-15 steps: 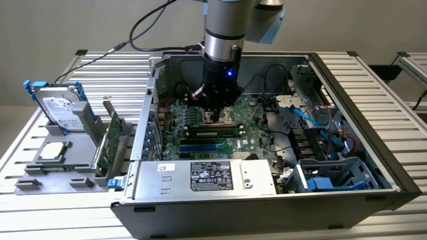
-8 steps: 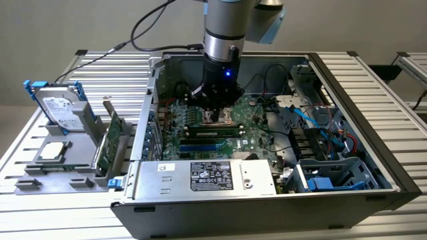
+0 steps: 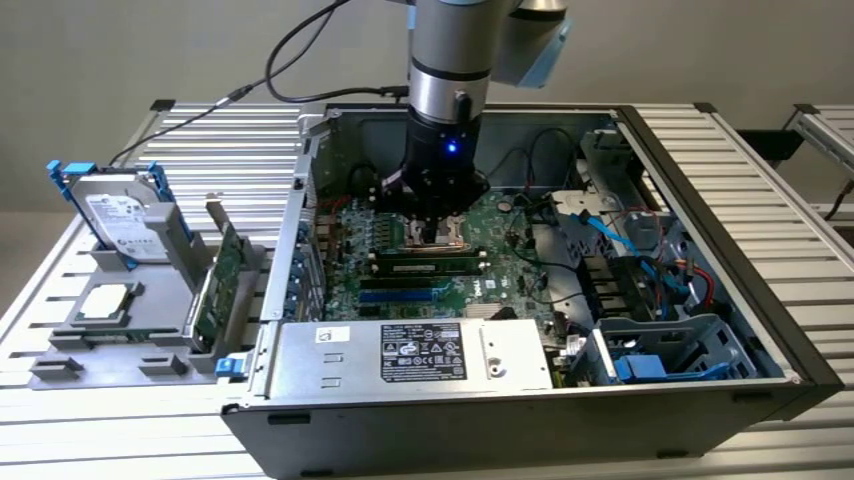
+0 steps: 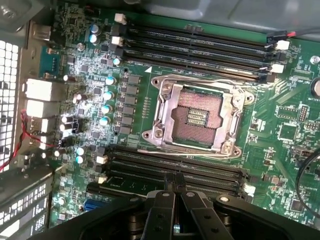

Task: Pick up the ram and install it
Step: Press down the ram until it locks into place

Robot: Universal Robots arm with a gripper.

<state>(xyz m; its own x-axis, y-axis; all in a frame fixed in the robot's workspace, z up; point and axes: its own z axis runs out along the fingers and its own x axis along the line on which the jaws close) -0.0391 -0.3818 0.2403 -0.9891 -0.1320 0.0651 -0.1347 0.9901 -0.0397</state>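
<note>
Your gripper [image 3: 430, 222] hangs inside the open computer case [image 3: 747, 290], low over the motherboard [image 3: 497, 268]. In the wrist view its fingers [image 4: 181, 192] meet tip to tip with nothing between them, so the jaws are together and empty.

The ram [image 3: 430, 266] lies just in front of the gripper in the exterior view, a long dark green stick sitting in one of the black slots [image 4: 175, 167] beside the open processor socket [image 4: 196, 116]. Whether it is pressed fully home, with the end latches caught, you cannot tell from here.

The risks, as I judge them:
- If the stick is only half seated, one end may ride high and it could pop loose.
- Pressing with closed jaws off the stick's centre would tilt it in the slot.
- The bare socket pins lie close by; a sideways drift of the fingers could bend them.
</note>
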